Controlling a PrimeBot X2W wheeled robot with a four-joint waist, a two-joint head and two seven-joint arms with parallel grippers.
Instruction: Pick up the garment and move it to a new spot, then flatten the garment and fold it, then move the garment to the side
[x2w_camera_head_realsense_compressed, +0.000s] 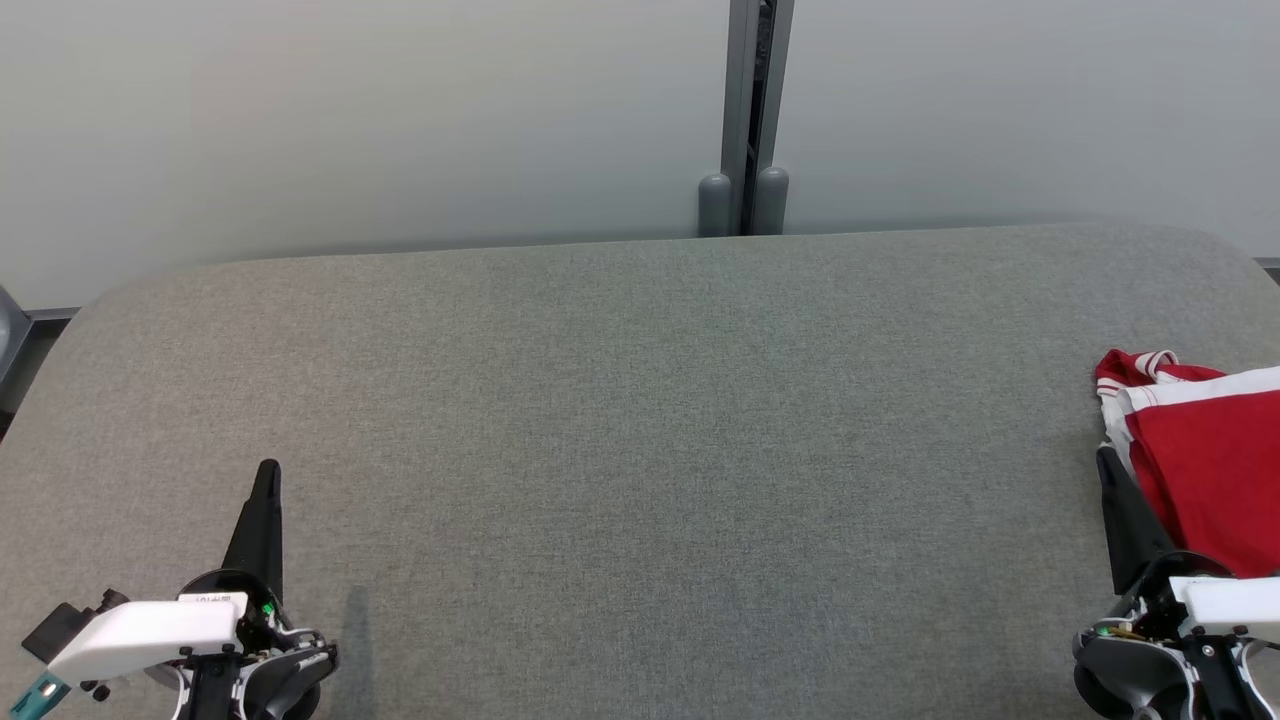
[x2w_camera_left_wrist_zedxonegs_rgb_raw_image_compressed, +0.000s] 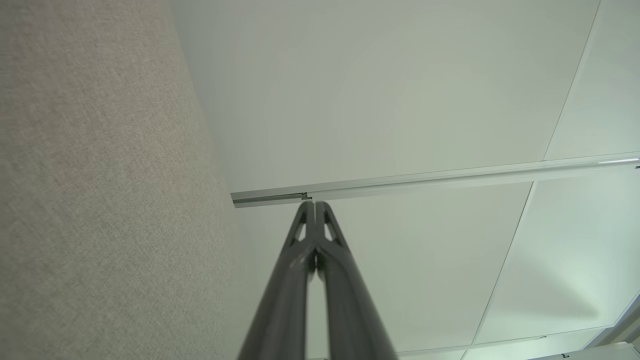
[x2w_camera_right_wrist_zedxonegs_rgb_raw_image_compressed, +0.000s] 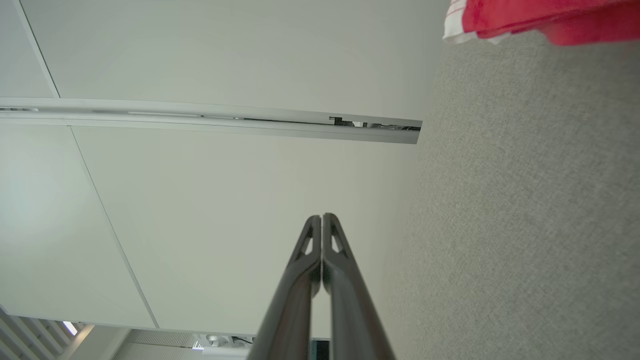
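Note:
The garment (x2w_camera_head_realsense_compressed: 1205, 460) is red with white stripes and lies folded at the right edge of the grey fabric table (x2w_camera_head_realsense_compressed: 640, 420); part of it runs off the head view. A red and white corner of the garment (x2w_camera_right_wrist_zedxonegs_rgb_raw_image_compressed: 530, 17) shows at the top of the right wrist view. My right gripper (x2w_camera_head_realsense_compressed: 1104, 458) is shut, empty, its tip just left of the garment's edge. The right wrist view shows its tips (x2w_camera_right_wrist_zedxonegs_rgb_raw_image_compressed: 321, 218) pressed together. My left gripper (x2w_camera_head_realsense_compressed: 268, 468) is shut and empty over the table's near left; its fingertips (x2w_camera_left_wrist_zedxonegs_rgb_raw_image_compressed: 313, 204) meet in the left wrist view.
Pale wall panels stand behind the table, joined by a grey post (x2w_camera_head_realsense_compressed: 745, 120) with two rounded caps at its foot. The table's far corners are rounded. A metal rail (x2w_camera_left_wrist_zedxonegs_rgb_raw_image_compressed: 430, 177) crosses the panels.

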